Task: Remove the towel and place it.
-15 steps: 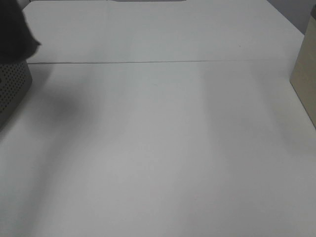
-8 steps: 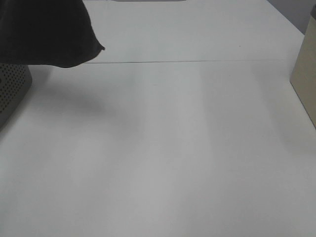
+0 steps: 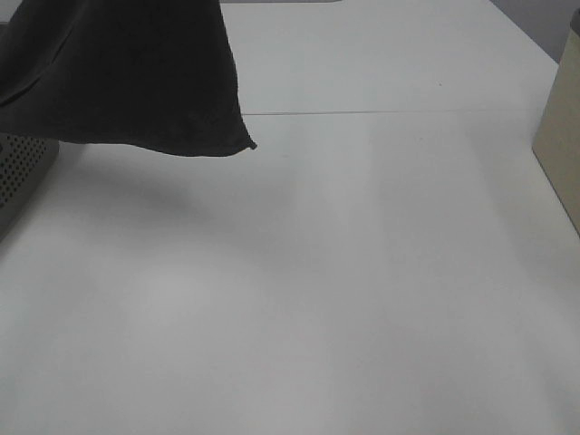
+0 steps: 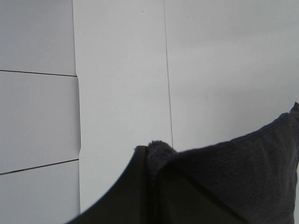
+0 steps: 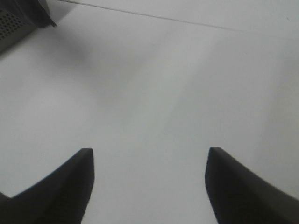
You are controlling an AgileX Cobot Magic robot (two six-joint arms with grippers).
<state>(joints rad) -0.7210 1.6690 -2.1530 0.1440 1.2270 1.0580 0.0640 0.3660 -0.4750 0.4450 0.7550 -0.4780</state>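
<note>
Left gripper [image 4: 152, 161] is clamped on the towel [image 3: 136, 82], which hangs from the pinch clear of the table [image 3: 317, 272], by the basket [image 3: 23, 172] at far left, its free corner toward centre. Right gripper [image 5: 149, 156] is spread wide, empty and well apart, so the left arm is the one to place it. Count: one towel, one basket

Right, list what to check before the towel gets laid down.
1. Grip of left pincer on towel: ok, shut on a fold.
2. Towel free of basket: cannot tell, its hem overlaps the basket in the high view.
3. Bare table beside the basket for laying it: ok.
4. State of right pincer, open and empty: ok.
5. Beige box at the right edge out of the way: ok.
</note>
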